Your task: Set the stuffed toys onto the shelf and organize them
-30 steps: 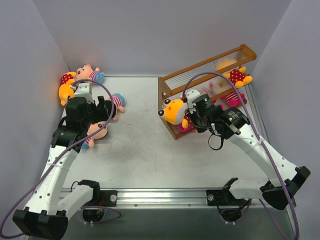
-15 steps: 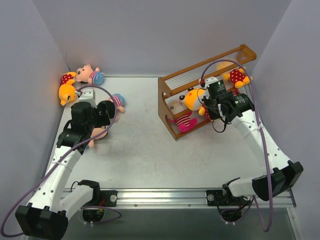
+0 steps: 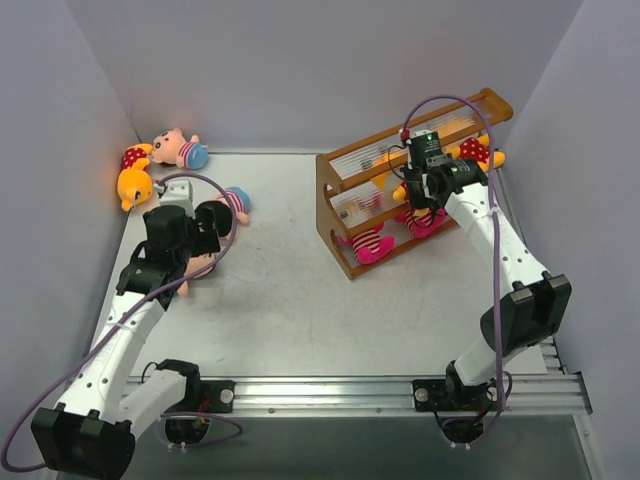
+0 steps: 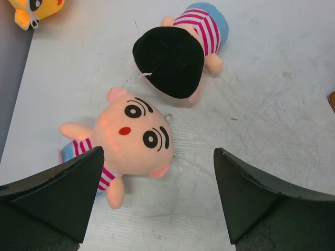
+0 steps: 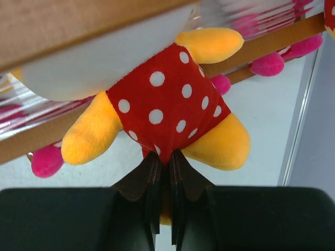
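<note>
Top external: pale grey desk (image 3: pixel 300 300), lavender walls (image 3: pixel 300 60). Shelf (image 3: pixel 323 185) at far-right corner, where right pincer (image 5: pixel 165 157) pinches a yellow bear (image 5: pixel 167 104); left pincer (image 4: pixel 157 152) spread above a boy doll (image 4: pixel 133 136) near the left edge.

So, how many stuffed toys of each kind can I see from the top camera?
Peach-faced boys: 3
Yellow bears: 3
Magenta-limbed striped toys: 2 clearly in view
Total: 8

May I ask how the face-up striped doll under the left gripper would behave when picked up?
The face-up doll looks soft plush, so it probably squashes and flops rather than slips. Its head dwarfs its body, so gripped by the body it may hang head-down.
</note>
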Robot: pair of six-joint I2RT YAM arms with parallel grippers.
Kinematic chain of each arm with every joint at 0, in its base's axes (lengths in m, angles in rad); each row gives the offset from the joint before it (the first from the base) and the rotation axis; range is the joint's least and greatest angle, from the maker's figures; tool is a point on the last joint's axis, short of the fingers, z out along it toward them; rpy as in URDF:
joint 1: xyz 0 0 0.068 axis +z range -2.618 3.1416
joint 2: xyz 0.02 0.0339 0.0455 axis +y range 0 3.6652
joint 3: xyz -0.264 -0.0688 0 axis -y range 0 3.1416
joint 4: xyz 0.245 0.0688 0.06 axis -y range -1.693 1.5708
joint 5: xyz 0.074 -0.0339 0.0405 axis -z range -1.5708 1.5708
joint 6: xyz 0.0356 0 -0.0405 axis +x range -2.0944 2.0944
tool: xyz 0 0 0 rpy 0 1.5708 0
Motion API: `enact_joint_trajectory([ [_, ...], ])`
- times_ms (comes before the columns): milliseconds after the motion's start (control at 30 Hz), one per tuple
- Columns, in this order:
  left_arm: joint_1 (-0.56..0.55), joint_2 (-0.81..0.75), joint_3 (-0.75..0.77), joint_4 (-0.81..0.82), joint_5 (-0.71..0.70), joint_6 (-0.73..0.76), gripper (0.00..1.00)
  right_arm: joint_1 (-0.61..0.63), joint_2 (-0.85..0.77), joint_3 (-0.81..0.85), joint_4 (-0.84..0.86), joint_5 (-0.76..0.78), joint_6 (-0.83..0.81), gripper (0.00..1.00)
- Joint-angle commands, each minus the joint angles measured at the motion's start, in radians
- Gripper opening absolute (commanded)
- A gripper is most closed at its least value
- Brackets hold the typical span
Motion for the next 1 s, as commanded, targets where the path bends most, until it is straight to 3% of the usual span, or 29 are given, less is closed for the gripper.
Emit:
enact_joint_trajectory([
  [0, -0.009, -0.013, 0.001, 0.056, -0.033, 0.02, 0.94, -0.01, 0.031, 0.064, 0.042, 0.056, 0.053, 0.0],
  [300, -0.022, -0.016, 0.0, 0.057, -0.044, 0.031, 0.94, -0.022, 0.092, 0.092, 0.059, 0.097, 0.104, 0.0],
  [967, -0.026, -0.016, 0.0, 0.056, -0.045, 0.04, 0.94, -0.059, 0.143, 0.1, 0.087, 0.084, 0.119, 0.1],
])
